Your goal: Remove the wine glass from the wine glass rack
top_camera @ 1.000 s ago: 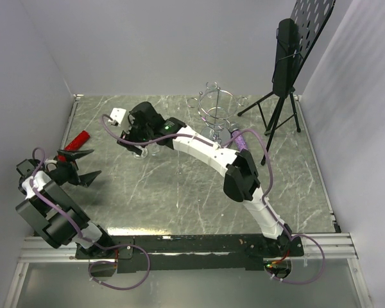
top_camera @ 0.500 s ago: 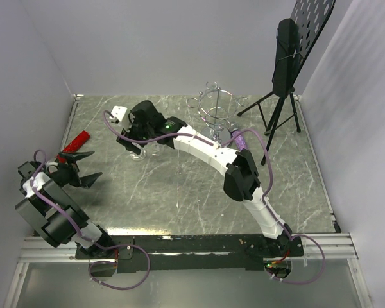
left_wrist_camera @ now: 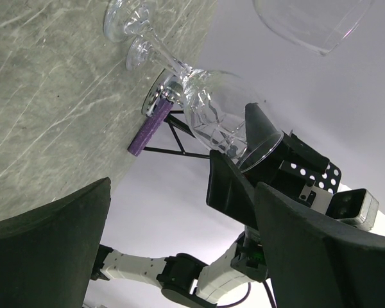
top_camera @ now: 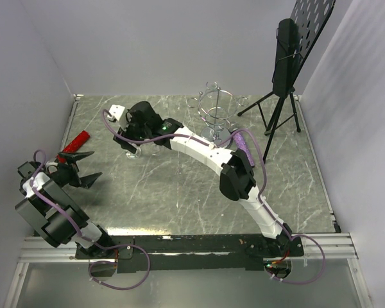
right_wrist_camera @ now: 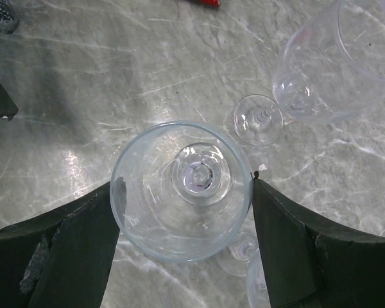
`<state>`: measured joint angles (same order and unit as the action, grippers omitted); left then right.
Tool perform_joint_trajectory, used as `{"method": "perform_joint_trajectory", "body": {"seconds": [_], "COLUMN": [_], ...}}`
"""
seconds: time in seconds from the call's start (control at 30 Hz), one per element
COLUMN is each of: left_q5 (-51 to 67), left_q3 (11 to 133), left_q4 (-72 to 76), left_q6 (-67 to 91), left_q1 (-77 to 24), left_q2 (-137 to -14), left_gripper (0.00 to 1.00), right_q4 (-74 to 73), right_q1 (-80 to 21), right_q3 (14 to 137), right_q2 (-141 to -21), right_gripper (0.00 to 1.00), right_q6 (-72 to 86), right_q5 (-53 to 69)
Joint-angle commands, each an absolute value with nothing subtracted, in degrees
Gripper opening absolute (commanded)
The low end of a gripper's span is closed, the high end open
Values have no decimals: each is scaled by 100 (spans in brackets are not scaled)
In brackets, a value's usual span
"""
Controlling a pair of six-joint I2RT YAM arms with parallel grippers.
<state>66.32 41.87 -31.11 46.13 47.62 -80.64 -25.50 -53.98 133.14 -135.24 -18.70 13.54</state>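
As right jaws grip the wine glass (right_wrist_camera: 179, 192), neighbouring glasses (right_wrist_camera: 321, 77) are cropped.

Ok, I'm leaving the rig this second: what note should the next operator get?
Left gripper: open, empty, over the left of the grey marble table.
Right gripper: shut on the clear wine glass, upright, left of the chrome wire wine glass rack.
Done: glass off the rack.
To do: set it down near the other clear glasses, release. Whether its foot touches the table, cannot tell.
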Motion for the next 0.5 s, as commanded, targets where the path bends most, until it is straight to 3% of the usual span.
{"method": "perform_joint_trajectory", "body": {"seconds": [0.0, 0.13, 0.37, 0.47], "left_q5": [6724, 6724, 6724, 6741], "left_q3": [4157, 4149, 4078, 4034], "left_q4": [-3111, -3120, -3041, -3015], "left_q6": [4553, 4544, 4605, 4640], "left_q1": [4799, 4799, 4799, 4799], "left_q2": [-8051, -8024, -7972, -7945], "left_gripper": [96, 96, 96, 96], "right_q4": [-2083, -2066, -1899, -1846], "right_q1": [-5440, -5440, -5440, -5440], "right_q3": [13632, 13570, 13500, 13483], "right_q2": [-13509, -13491, -13421, -13395], "right_gripper": [55, 59, 79, 82], "right_q6": [-1819, -1776, -1688, -1696], "right_q5": [1301, 1231, 914, 861]}}
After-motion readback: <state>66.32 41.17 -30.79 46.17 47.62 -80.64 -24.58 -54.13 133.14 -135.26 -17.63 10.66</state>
